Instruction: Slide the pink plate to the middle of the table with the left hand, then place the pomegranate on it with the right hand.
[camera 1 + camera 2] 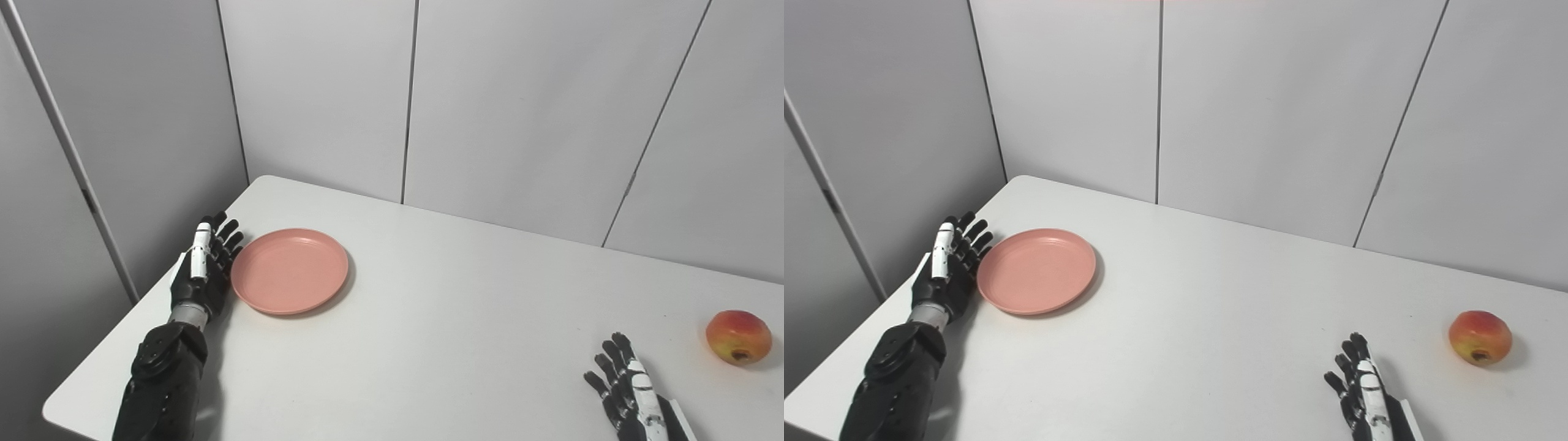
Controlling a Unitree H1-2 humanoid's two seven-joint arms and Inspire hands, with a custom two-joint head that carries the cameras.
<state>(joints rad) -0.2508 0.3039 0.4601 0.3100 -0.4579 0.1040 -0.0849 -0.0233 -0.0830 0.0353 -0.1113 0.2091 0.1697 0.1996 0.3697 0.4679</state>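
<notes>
The left hand (202,269) lies near the table's left edge, fingers (228,236) straight and a little spread, holding nothing. It stands on its side, the palm turned toward the plate (289,270), just beside the plate's left rim. Whether the fingers actually touch that rim cannot be told from here. The dark forearm runs back from it to the bottom of the view, close along the table's near left corner.

The plate is pink, round and shallow, sitting flat on the white table (441,306), well over on the left side and short of the middle. Nothing lies in it.

The right hand (1363,386) sits low at the near right, only partly in view, its fingers also stretched out and parted, grasping nothing. It rests on or just above the tabletop; which of the two cannot be made out.

The pomegranate (1480,337) lies beyond and to the right of that hand, near it but apart, red with a yellowish patch low down. It is well apart from the plate, with the wide bare middle of the table between them.

Behind the table stand plain grey wall panels (318,92).
</notes>
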